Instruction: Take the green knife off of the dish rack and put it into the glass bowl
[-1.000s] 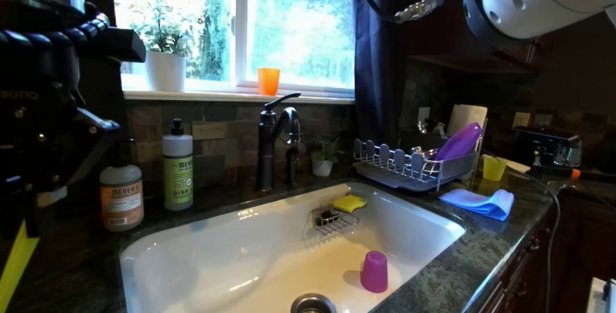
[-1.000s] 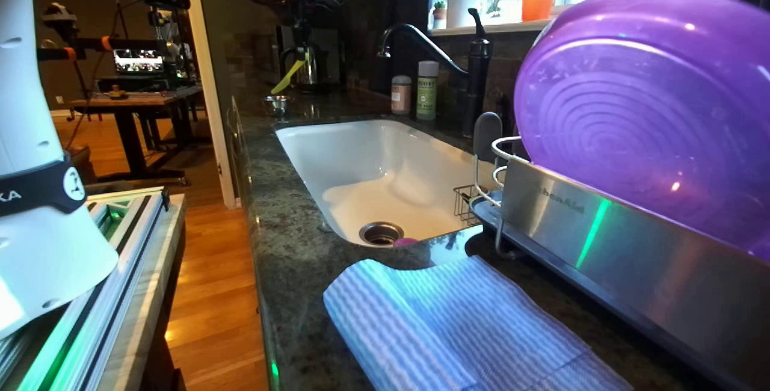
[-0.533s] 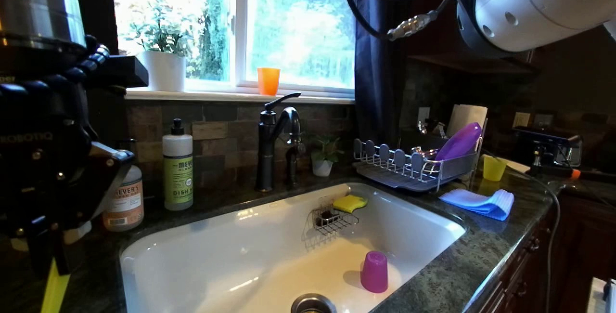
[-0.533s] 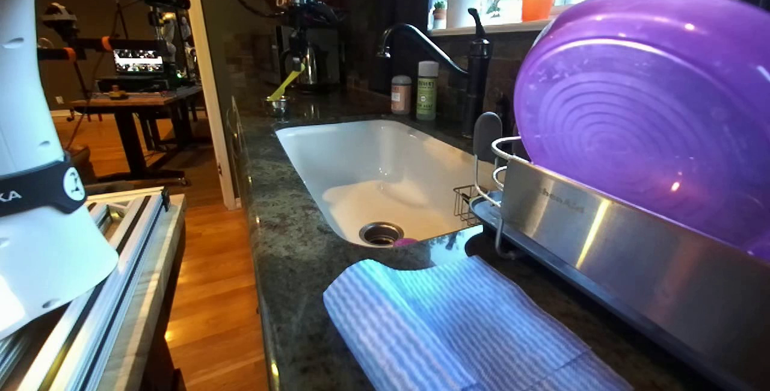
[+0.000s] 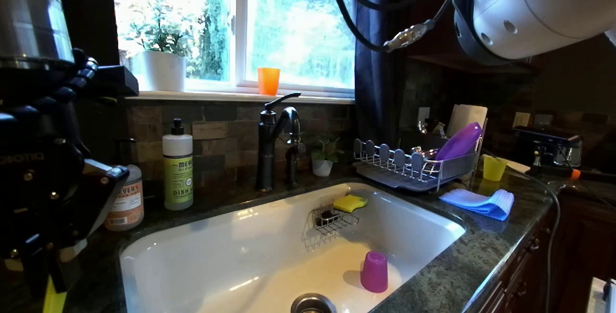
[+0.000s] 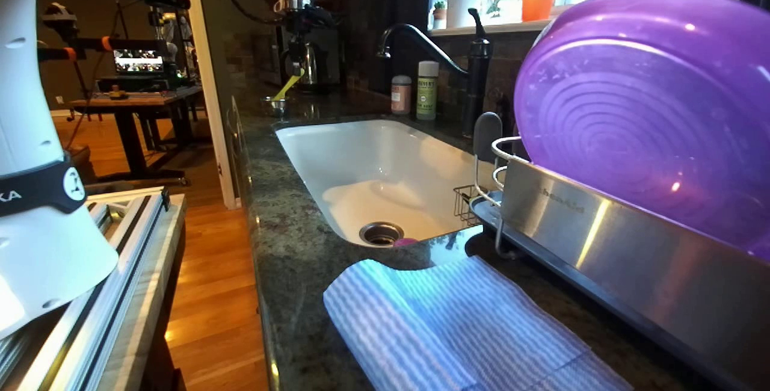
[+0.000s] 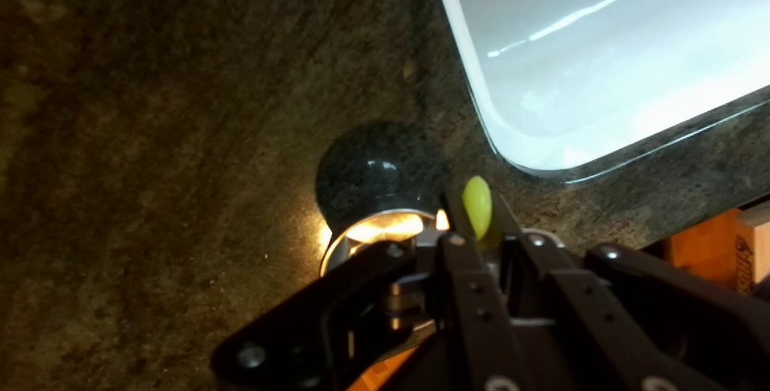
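Note:
My gripper [image 5: 45, 280] is shut on the green knife [image 5: 55, 298], which hangs below the fingertips at the left edge of an exterior view. In an exterior view the knife [image 6: 290, 86] slants down, its lower end at the rim of a small shiny bowl [image 6: 277, 104], which looks metallic. I cannot tell whether it touches the bowl. In the wrist view the knife's rounded end [image 7: 477, 204] shows between the fingers. The bowl [image 7: 385, 225] is below, partly hidden by the gripper. The dish rack [image 5: 397, 178] stands across the sink and also shows close up [image 6: 553, 216].
The white sink [image 5: 202, 255] lies beside the bowl, with a purple cup [image 5: 374, 272] in it. Soap bottles [image 5: 178, 173] and the dark faucet [image 5: 266, 154] stand behind the sink. A purple dish [image 5: 459, 142] leans in the rack. A blue cloth [image 5: 481, 203] lies near it.
The gripper has moved down with the knife in it, first also a little right in an exterior view. The knife's lower end has come down to the bowl.

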Robot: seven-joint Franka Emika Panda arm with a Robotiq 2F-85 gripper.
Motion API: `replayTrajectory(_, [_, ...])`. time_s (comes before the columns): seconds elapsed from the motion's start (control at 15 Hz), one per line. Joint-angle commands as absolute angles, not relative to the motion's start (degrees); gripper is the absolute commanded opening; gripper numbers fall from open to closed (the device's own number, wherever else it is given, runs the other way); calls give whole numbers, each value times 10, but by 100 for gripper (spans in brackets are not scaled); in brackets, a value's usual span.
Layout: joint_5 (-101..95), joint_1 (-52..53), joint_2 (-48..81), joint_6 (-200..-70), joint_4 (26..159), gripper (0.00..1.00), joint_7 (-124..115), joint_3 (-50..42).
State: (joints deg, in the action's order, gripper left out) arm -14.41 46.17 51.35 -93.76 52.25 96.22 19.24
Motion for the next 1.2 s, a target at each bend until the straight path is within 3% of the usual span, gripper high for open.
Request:
replayTrajectory(0.0, [-157, 474, 539, -930, 490, 6, 977, 188])
replayTrajectory(0.13, [-157, 476, 545, -929, 483, 36, 981, 186])
replayTrajectory(0.67, [-156, 479, 553, -931, 471, 96, 992, 185])
replayTrajectory(1.13, [-144, 456, 523, -962, 488, 100, 965, 184])
